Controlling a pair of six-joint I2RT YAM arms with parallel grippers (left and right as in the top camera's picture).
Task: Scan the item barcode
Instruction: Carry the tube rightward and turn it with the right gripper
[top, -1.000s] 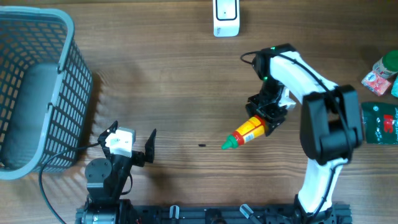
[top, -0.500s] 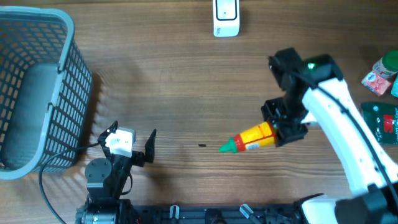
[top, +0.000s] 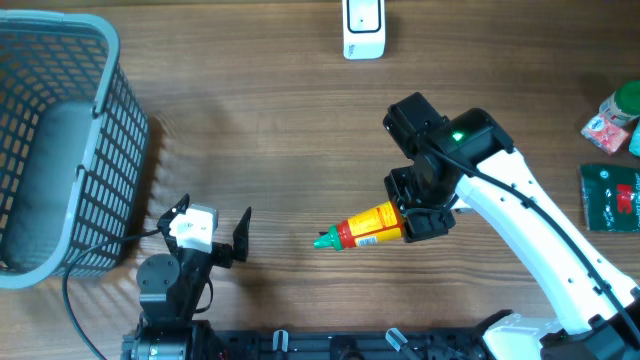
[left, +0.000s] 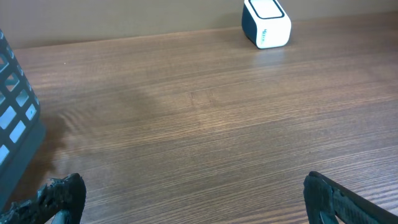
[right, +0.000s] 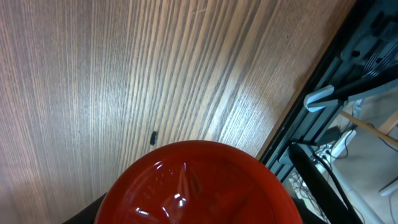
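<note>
Right now gripping the yellow bottle (top: 372, 226) in the right gripper (top: 420, 212), clamping its base end between the jaws; carrying it roughly level over the table (top: 280, 130), right of centre, pointing its green cap (top: 325, 240) toward the left arm; not telling whether touching the wood or hanging clear; showing its red bottom (right: 193, 186) to the right wrist camera; staying well apart from the white scanner (top: 363, 28) at the far edge; holding the left gripper (top: 215, 212) fully parted and empty, near the grey basket (top: 130, 130).
</note>
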